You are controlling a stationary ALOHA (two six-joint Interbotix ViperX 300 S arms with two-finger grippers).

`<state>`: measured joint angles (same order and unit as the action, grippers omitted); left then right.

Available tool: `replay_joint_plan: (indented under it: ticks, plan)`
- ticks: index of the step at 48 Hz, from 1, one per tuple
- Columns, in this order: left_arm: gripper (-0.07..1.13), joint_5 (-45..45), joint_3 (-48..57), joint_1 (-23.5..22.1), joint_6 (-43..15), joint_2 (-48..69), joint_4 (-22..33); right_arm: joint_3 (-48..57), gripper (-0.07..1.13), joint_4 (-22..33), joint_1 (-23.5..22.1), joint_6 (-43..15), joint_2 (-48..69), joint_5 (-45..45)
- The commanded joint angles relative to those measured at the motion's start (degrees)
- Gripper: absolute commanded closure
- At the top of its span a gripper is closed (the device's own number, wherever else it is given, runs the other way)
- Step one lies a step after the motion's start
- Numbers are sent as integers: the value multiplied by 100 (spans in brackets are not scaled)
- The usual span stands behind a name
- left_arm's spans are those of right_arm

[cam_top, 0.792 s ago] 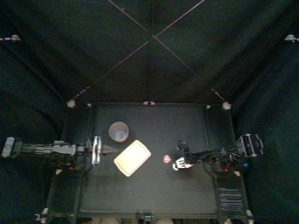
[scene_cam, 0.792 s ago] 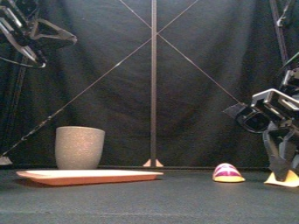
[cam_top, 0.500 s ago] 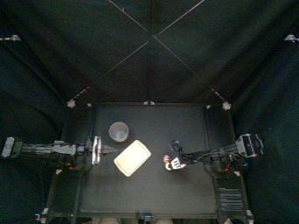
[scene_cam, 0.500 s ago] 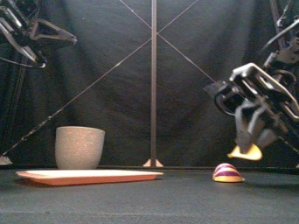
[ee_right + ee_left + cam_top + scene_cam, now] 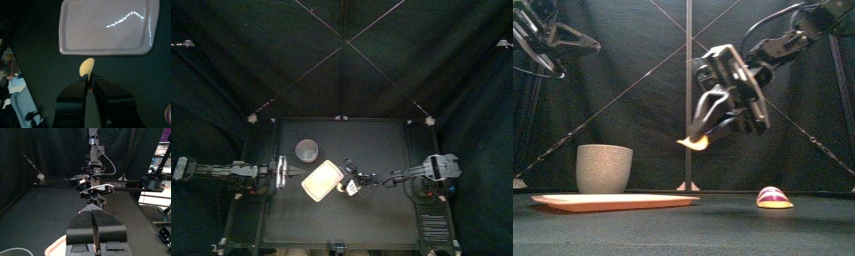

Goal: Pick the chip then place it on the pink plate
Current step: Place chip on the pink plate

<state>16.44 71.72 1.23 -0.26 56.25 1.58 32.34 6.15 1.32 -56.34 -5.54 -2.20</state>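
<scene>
1. Right gripper [image 5: 699,134] of mine was clamped on the thin, pale yellow oval chip [image 5: 692,143], my two jaws pinching its lower end so that most of it stuck out past my tips.
2. My right wrist view showed the same grip: the chip [image 5: 87,67] stood up between the closed jaws of that gripper [image 5: 88,81].
3. I held the chip in the air, well clear of the black table [image 5: 684,228] and about level with the rim of the tall grey speckled cup [image 5: 604,168].
4. The flat pink rectangular tray [image 5: 613,201] lay on the table's left half, with nothing on it.
5. From my right wrist, the chip's tip sat just short of the tray's [image 5: 107,30] nearer edge, not yet over its surface.
6. From above, my right arm reached in from the right to the middle, with the gripper [image 5: 350,185] just beside the tray's [image 5: 321,180] right corner.
7. The cup [image 5: 307,149] stood behind the tray, near it but apart from it.
8. A small rounded pink toy with a yellow base [image 5: 775,198] lay on the table to the right, well apart from the tray and untouched.
9. My left gripper [image 5: 94,214] rested at the table's left edge, raised above it, its jaws together and holding nothing.
</scene>
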Motion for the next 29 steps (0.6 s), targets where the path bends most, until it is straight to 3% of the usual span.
replay_joint_plan:
  ticks: [1, 9, 29]
  plan:
    - [105, 18, -44, 53, -9, -18, -18, -712, 50, 352, -114, 9, -448, 70]
    - [105, 18, -35, 114, -9, -18, -18, -1389, 50, 800, -290, -26, -1125, 35]
    - [105, 18, 44, 185, -9, -18, -18, -1951, 48, 879, -562, 0, -1740, -9]
